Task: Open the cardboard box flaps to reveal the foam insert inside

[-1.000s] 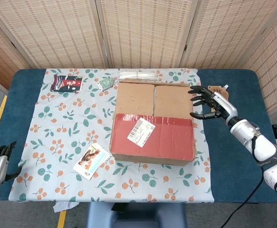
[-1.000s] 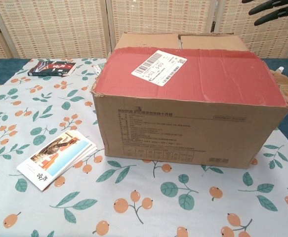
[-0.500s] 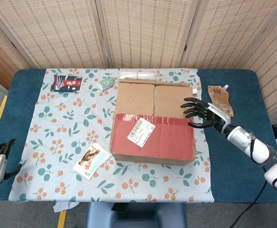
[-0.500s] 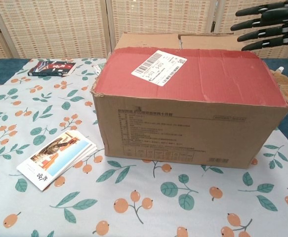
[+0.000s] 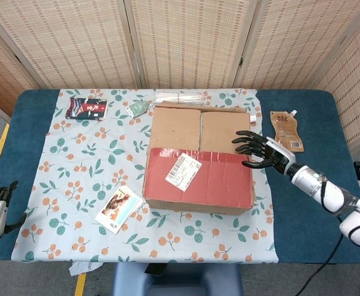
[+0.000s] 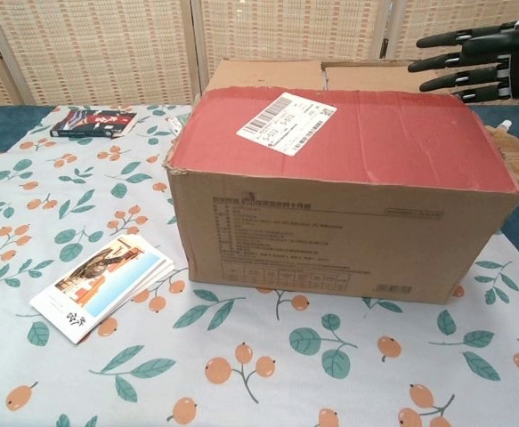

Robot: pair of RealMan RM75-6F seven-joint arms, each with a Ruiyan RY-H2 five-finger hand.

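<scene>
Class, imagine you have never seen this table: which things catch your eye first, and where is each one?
The big cardboard box in the middle of the floral cloth stands out, its flaps closed and its near top flap red with a white label. The right hand, dark fingers spread, hovers at the box's right top edge. A stack of picture cards lies to the box's front left.

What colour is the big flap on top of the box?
Red, with a white label stuck on the flap; clearest in the chest view.
</scene>
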